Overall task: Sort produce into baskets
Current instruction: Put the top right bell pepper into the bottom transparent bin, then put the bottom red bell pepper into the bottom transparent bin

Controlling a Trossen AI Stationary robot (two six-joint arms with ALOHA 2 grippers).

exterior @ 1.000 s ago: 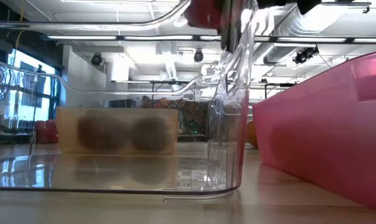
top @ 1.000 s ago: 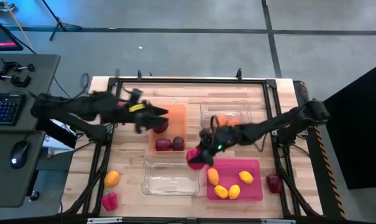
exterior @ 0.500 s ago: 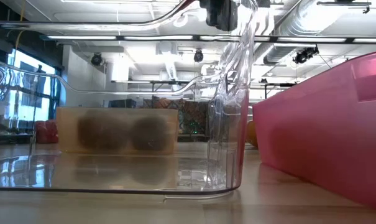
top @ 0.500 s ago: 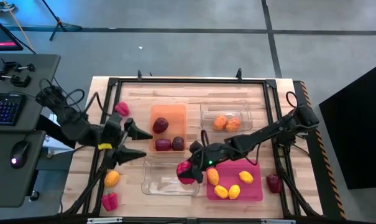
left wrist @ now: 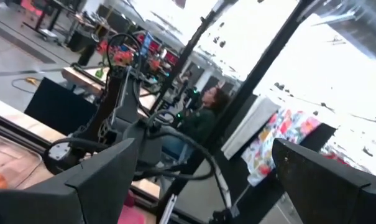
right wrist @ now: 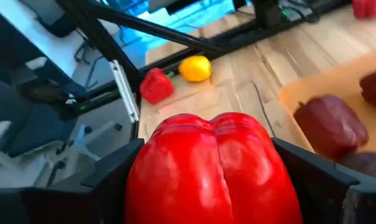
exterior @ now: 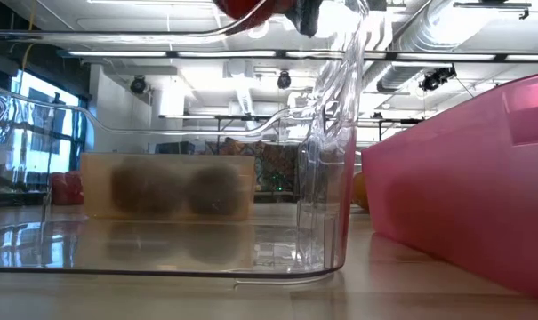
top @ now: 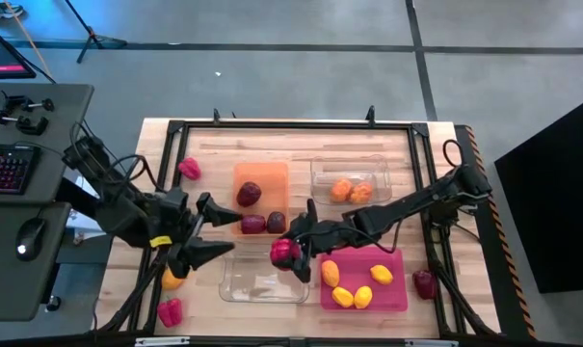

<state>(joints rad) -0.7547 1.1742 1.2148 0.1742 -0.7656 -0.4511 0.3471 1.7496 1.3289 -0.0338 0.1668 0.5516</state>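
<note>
Red pepper (top: 284,252) clamped in right gripper (top: 293,253), above clear basket (top: 264,274); left gripper (top: 217,231), at 9 o'clock, fingers apart.

Robotics lab or open workshop floor. Grey concrete floor (top: 301,67), side desk (top: 31,193) with keyboard (top: 7,169) and mouse (top: 29,238), exposed ceiling ducts (exterior: 446,44) and strip lights (exterior: 206,53), seated person (left wrist: 203,115) among cluttered benches behind.

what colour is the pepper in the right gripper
Bright red. The pepper fills the right wrist view, clamped in the right gripper.
</note>
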